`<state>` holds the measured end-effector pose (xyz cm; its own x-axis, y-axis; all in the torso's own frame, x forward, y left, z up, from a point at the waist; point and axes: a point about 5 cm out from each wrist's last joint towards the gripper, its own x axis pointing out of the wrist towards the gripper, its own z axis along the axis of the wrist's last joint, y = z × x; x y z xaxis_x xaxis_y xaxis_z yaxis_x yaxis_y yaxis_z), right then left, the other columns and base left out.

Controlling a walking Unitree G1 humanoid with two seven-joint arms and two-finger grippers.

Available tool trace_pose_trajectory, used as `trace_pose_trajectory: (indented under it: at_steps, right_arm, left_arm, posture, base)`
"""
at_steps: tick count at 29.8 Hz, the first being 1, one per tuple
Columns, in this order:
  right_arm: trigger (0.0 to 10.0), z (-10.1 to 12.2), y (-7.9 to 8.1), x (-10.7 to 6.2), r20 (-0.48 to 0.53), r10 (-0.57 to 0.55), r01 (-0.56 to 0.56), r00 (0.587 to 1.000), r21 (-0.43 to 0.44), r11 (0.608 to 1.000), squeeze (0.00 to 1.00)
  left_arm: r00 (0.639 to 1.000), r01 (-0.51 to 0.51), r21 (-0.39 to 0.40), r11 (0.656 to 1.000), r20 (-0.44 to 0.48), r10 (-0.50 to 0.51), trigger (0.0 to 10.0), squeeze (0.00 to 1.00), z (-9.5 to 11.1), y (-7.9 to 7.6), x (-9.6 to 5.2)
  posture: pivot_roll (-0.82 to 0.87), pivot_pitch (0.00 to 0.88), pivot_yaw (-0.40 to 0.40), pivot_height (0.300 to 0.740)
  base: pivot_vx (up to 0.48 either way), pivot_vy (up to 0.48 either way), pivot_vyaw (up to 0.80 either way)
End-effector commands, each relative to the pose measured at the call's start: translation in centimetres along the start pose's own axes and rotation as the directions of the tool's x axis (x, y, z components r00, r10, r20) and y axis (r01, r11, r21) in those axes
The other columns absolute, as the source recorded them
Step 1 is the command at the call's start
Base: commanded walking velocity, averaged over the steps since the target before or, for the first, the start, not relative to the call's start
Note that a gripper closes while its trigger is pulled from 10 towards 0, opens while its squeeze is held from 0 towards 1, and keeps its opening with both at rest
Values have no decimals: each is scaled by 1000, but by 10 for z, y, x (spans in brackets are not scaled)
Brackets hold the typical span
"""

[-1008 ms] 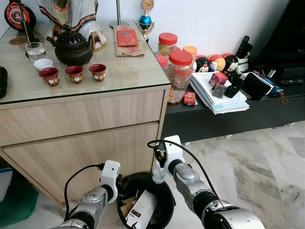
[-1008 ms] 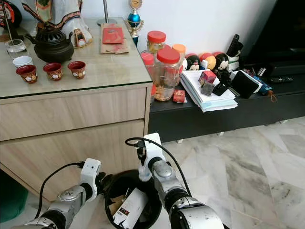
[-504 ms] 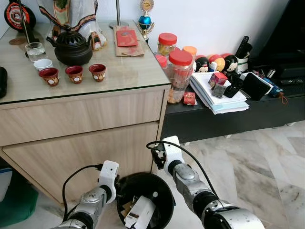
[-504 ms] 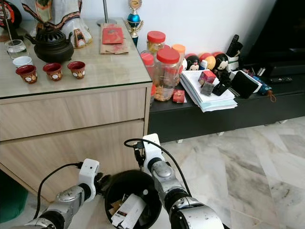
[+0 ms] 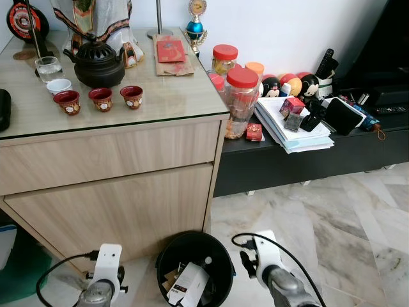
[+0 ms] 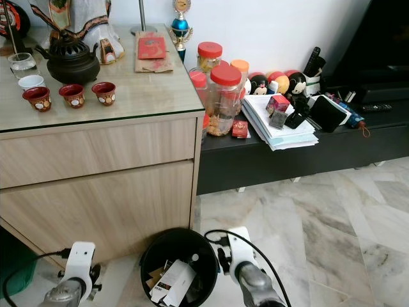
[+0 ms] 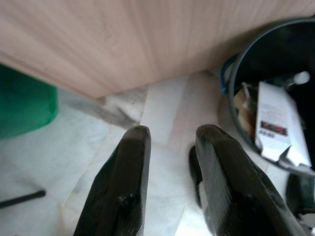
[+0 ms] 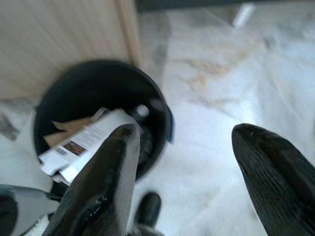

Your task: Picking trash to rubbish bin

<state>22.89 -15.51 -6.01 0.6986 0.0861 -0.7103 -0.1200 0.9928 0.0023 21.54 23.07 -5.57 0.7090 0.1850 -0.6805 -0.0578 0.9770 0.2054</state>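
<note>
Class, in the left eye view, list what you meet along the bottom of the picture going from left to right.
Green container → left gripper → black rubbish bin with the white carton inside → right gripper → marble floor.

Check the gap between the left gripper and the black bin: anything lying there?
Left wrist view: only bare pale floor tile lies between the left gripper and the black bin. The white carton sits inside the bin, not in that stretch.

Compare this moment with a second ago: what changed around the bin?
Both arms pulled back from the black bin. The right tool, which held a small whitish item over it, is now open and empty; the left tool withdrew too. The bin stayed put beside the cabinet.
</note>
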Motion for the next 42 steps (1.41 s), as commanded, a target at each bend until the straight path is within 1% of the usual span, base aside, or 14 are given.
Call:
trace_pose_trajectory:
  at_steps: [1, 6, 10, 12, 15, 29, 33, 39, 42]
  right_arm:
    - [10000, -3, -10, -2, -10, -44, 45, 999, 36, 998, 0]
    - [10000, -10, -12, -4, -23, -71, 72, 997, 78, 994, 0]
    - [10000, -11, -12, -4, -23, -73, 74, 997, 84, 994, 0]
    - [10000, -16, -9, -5, -42, -72, 76, 997, 99, 992, 0]
    - [10000, -20, -5, -5, -52, -65, 71, 996, 111, 991, 0]
    - [10000, -32, -5, -9, -83, -64, 72, 994, 102, 992, 0]
    - [10000, -31, -2, -8, -73, -42, 48, 996, 81, 996, 0]
    - [10000, -30, -1, -8, -72, -40, 47, 997, 88, 995, 0]
    - [10000, -29, 0, -8, -69, -36, 42, 997, 90, 995, 0]
  left_arm:
    - [999, -16, -3, 1000, -35, 15, 10000, 0, -10, -1, -3]
    - [998, -19, -5, 1000, -68, 19, 10000, 0, -21, -4, -5]
    - [997, -21, -5, 1000, -75, 21, 10000, 0, -23, -4, -6]
    - [995, -23, -21, 1000, -93, 21, 10000, 0, -27, -5, -7]
    - [995, -23, -24, 999, -102, 20, 10000, 0, -29, -5, -8]
    - [993, -22, -20, 1000, -113, 19, 10000, 0, -31, -4, -8]
    - [993, -18, -21, 1000, -114, 15, 10000, 0, -32, -5, -9]
    - [994, -18, -30, 999, -113, 15, 10000, 0, -32, -4, -9]
    - [994, -20, -36, 999, -110, 15, 10000, 0, -31, -4, -8]
  posture:
    - [98, 53, -83, 740]
    - [88, 50, -76, 740]
    - [85, 49, -74, 740]
    - [81, 42, -69, 740]
    - [82, 41, -70, 740]
    - [84, 21, -65, 740]
    - [84, 17, -64, 740]
    - [86, 17, -64, 740]
    - [86, 24, -65, 740]
  base:
    - [0, 0, 0]
    - [0, 0, 0]
    - [0, 0, 0]
    - [0, 0, 0]
    - [0, 0, -687]
    - [0, 0, -763]
    - [0, 0, 0]
    - [0, 0, 0]
    - [-301, 0, 0]
